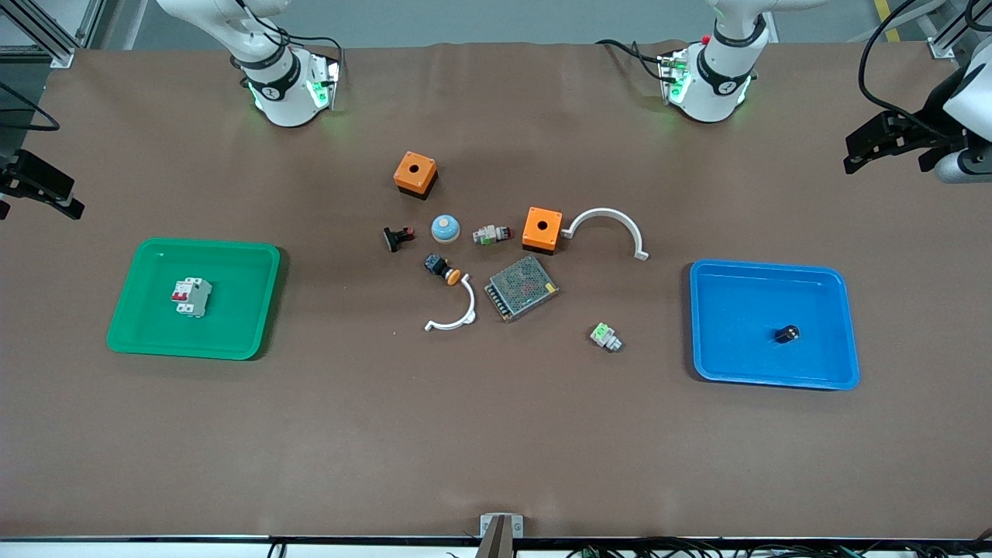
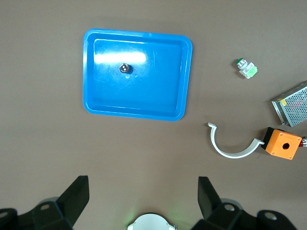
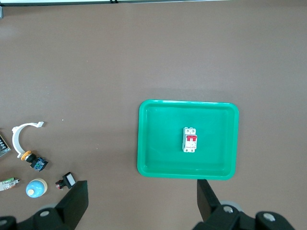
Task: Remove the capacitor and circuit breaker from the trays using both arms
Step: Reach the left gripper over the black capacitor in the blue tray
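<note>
The breaker, a light grey block with red levers, lies in the green tray toward the right arm's end of the table. It also shows in the right wrist view, in the tray. The capacitor, a tiny dark cylinder, lies in the blue tray toward the left arm's end, and shows in the left wrist view in that tray. My left gripper is open, empty and high over its end of the table. My right gripper is likewise open, empty and high.
Between the trays lie two orange boxes, two white arcs, a metal mesh box, a blue dome, an orange-capped push button, a black-and-red switch part and a white-and-green button part.
</note>
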You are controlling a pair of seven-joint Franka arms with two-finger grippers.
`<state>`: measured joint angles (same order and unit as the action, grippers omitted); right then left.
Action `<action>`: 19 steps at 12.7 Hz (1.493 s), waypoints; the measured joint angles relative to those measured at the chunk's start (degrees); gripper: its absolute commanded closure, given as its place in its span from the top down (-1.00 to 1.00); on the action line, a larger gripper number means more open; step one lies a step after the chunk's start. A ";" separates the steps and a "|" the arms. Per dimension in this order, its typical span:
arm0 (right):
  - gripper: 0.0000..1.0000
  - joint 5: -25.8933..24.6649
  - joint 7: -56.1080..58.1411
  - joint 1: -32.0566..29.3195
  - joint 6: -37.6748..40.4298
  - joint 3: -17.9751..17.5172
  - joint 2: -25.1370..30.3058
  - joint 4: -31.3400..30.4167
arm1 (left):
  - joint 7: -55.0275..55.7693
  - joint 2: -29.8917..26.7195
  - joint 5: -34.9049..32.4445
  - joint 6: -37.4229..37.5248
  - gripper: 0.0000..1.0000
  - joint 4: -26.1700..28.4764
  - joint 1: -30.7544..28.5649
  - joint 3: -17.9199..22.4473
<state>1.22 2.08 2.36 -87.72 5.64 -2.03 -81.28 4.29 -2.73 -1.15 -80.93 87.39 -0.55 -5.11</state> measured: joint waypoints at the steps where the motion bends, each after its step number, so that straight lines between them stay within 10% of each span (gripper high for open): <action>1: 1.00 0.00 0.00 0.00 0.00 0.00 0.00 0.00 | 0.00 0.00 0.00 0.00 1.00 0.00 0.00 0.00; 11: 1.00 0.00 0.00 0.00 -0.04 0.02 -0.01 0.02 | 0.14 6.09 0.00 -2.10 1.00 -0.95 -1.05 0.12; 19: 1.00 -0.10 -0.03 -1.40 0.61 0.53 -1.12 -0.58 | 0.10 15.95 -2.03 -32.63 1.00 16.13 -6.62 0.27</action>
<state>1.13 2.05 0.96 -87.11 6.18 -3.15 -81.86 4.39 13.22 -3.18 -113.56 103.53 -7.17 -4.84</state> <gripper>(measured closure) 0.000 0.000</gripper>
